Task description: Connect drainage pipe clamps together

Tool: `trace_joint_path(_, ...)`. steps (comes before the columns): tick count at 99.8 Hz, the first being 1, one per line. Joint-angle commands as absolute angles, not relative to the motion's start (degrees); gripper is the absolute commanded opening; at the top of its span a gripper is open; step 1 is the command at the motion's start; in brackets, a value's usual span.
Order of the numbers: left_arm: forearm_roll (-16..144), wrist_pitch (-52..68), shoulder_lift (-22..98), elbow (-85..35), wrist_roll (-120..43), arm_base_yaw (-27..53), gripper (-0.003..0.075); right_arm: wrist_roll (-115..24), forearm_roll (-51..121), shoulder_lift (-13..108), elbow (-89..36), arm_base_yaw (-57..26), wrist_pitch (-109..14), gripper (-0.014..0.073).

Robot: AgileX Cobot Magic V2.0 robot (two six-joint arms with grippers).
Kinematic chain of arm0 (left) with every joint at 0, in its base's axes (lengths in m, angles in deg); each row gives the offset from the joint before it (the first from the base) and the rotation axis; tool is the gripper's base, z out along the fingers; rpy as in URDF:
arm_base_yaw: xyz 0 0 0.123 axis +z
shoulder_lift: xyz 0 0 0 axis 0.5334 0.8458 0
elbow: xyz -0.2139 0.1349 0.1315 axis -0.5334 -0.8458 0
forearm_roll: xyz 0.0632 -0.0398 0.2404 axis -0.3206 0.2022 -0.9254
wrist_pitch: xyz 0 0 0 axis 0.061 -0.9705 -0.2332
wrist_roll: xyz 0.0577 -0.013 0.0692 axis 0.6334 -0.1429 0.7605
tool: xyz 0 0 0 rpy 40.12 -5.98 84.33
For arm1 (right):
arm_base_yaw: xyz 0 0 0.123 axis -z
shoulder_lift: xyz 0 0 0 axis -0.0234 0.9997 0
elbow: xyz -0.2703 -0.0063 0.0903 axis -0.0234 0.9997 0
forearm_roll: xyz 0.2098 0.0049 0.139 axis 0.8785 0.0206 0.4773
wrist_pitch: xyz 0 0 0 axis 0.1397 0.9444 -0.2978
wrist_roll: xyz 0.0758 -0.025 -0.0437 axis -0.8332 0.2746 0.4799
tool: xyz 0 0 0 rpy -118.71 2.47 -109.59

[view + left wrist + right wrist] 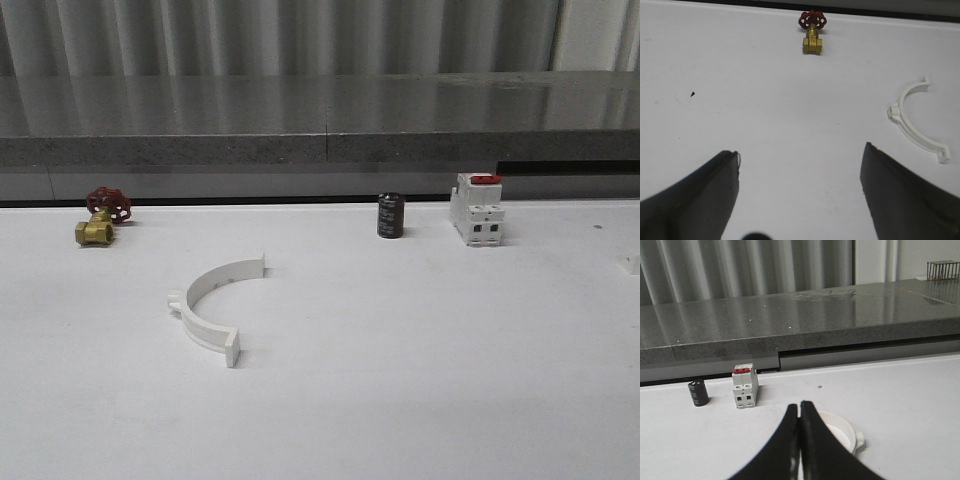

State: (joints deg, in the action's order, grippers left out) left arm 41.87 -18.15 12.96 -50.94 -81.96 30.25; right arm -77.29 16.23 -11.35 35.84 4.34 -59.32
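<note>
Nearest the front camera, one white half-ring clamp [214,303] lies flat on the white table [420,380], left of centre, its open side facing right and slightly toward the camera, with an outer lug on its left edge. Behind it, along the table's far edge, stand three items, one of each: a brass valve with a red handwheel [102,216] at far left, a dark cylindrical capacitor [390,215] right of centre, and a white switch block with a red top [477,209] just beyond it to the right. A grey stone ledge [320,120] runs behind the table.

The left wrist view shows the left gripper [800,175] with its fingers [705,195] spread wide apart, holding nothing, above bare table. The same clamp [914,118] and the valve [812,32] lie ahead of it.

The right wrist view shows the right gripper [799,415] with its fingers pressed together, tip against tip. Directly behind them lies a second white half-ring clamp [842,435], partly hidden; the fingers do not touch it. The capacitor [698,392] and switch [745,387] stand farther off.

Clamp halves counted: two, well apart.
</note>
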Motion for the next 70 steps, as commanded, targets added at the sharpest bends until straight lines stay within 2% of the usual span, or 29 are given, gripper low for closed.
trace_joint_path(1, 42.52, -15.02, 11.09, -51.12, -81.79, 29.81, 0.0443, -77.16, 15.72, -12.4, 34.7, 4.56, -63.86, -0.0067)
trace_joint_path(7, 42.52, -15.02, 10.38, -52.0, -81.79, 29.81, 0.0359, -77.16, 15.72, -12.4, 34.7, 4.56, -63.86, -0.0067)
trace_joint_path(26, 42.52, -14.4, 9.88, -52.47, -81.79, 29.81, -0.0022, -77.16, 15.72, -12.4, 34.7, 4.56, -63.86, -0.0067)
trace_joint_path(70, 42.52, -14.72, 9.88, -52.47, -81.79, 29.81, -0.002, -76.08, 15.47, -12.4, 34.49, 4.56, -67.48, -0.0067)
